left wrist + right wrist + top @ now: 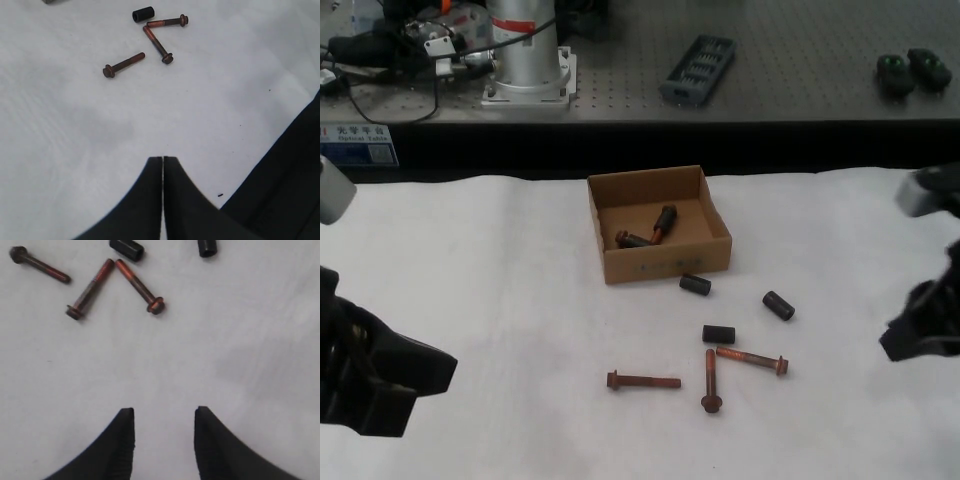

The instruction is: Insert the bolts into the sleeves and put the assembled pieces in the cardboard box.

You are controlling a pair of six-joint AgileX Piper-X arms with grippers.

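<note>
An open cardboard box [665, 262] stands at the middle of the white cloth, with two assembled pieces [664, 221] [631, 240] inside. In front of it lie three loose black sleeves [695, 285] [779, 305] [718, 334] and three rusty bolts [643, 380] [710, 380] [752, 358]. My left gripper [163, 160] is shut and holds nothing; it hangs over bare cloth, well short of the bolts [124, 65] [158, 44] [167, 21] and a sleeve [143, 13]. My right gripper [164, 412] is open over bare cloth, with bolts [40, 264] [90, 289] [140, 286] and sleeves [127, 248] [207, 247] ahead of it.
The left arm [370, 375] sits at the near left corner, the right arm [925, 320] at the right edge. Behind the cloth [470, 280] a perforated bench carries a metal post base [525, 60], a dark tray [698, 65] and two black round parts [913, 70].
</note>
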